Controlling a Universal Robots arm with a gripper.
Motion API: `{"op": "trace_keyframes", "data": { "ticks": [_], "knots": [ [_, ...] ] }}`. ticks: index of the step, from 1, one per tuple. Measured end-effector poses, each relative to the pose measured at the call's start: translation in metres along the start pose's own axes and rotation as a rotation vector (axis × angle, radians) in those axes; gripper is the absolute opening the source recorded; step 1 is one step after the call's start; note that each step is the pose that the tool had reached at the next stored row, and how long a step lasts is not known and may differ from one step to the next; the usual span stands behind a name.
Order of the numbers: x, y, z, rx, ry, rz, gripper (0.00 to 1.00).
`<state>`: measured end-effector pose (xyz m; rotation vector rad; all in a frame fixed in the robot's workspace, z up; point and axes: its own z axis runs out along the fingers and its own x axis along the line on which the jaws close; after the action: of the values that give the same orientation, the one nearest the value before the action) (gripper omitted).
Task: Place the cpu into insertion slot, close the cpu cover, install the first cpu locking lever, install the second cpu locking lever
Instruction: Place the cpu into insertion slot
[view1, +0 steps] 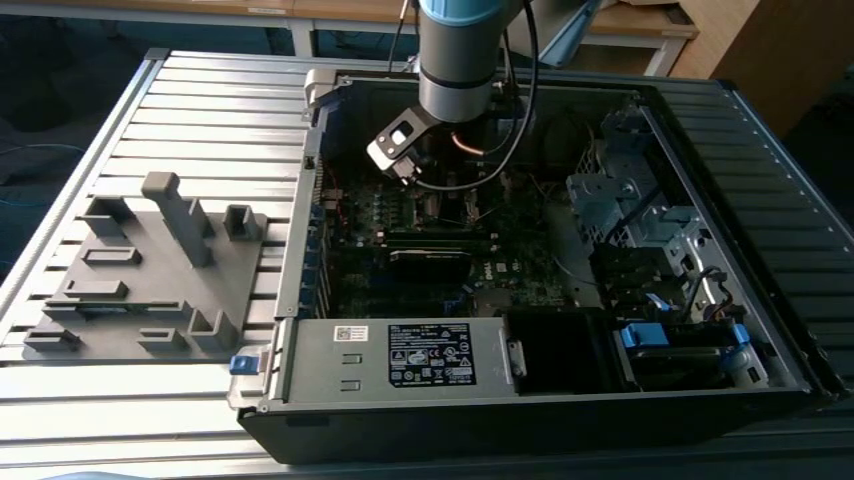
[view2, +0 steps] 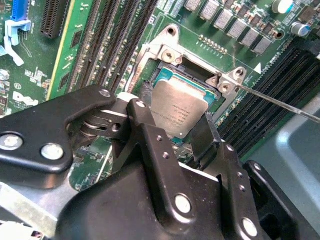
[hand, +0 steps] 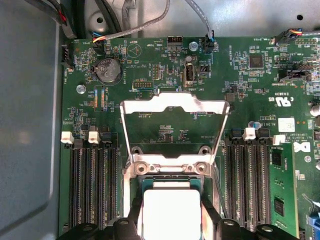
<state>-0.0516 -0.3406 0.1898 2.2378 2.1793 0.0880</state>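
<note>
My gripper (view2: 172, 126) (hand: 171, 222) is part open around the cpu (view2: 180, 105) (hand: 171, 212), a silver-grey square chip not yet pinched at two opposite edges. The chip sits in the insertion slot (view2: 192, 69) (hand: 170, 180), whose dark socket and metal rim show around it. The cpu cover (hand: 175, 101), a silvery frame with a big square opening, stands swung open beyond the socket. A thin wire locking lever (view2: 280, 102) sticks out from the socket's corner, unlatched. In the exterior view the gripper (view1: 414, 175) reaches down into the open computer case (view1: 534, 400) over the motherboard.
Long black memory slots (view2: 110, 45) (hand: 92, 185) run along both sides of the socket. Drive cages and cables (view1: 641, 220) fill the case on the exterior view's right. A grey fixture plate (view1: 147, 270) lies on the slatted table on the exterior view's left.
</note>
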Motion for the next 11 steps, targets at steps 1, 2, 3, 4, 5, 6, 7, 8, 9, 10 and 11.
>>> {"op": "trace_keyframes", "data": {
  "ticks": [1,2,3,4,5,6,7,8,9,10,11],
  "knots": [
    [0.0,0.0001,0.0002,-0.0003,0.0002,0.0,0.55],
    [0.0,0.0,0.0001,-0.0002,-0.0002,0.0,0.61],
    [-0.0001,0.0,0.0,0.0001,-0.0006,0.0,0.61],
    [-0.0002,-0.0001,-0.0002,0.0004,-0.0012,0.0,0.61],
    [-0.0002,-0.0001,-0.0006,0.0006,-0.0014,0.0,0.61],
    [-0.0001,0.0,-0.0018,0.0005,-0.0011,0.0,0.61],
    [-0.0001,0.0001,-0.0037,0.0005,-0.0011,0.0,0.61],
    [0.0,0.0002,-0.0059,0.0004,-0.0011,0.0,0.61],
    [0.0001,0.0004,-0.0083,0.0005,-0.0012,0.0,0.61],
    [0.0001,0.0005,-0.0108,0.0004,-0.0011,0.0,0.61],
    [0.0002,0.0006,-0.0135,0.0004,-0.0011,0.0,0.61]
  ]
}}
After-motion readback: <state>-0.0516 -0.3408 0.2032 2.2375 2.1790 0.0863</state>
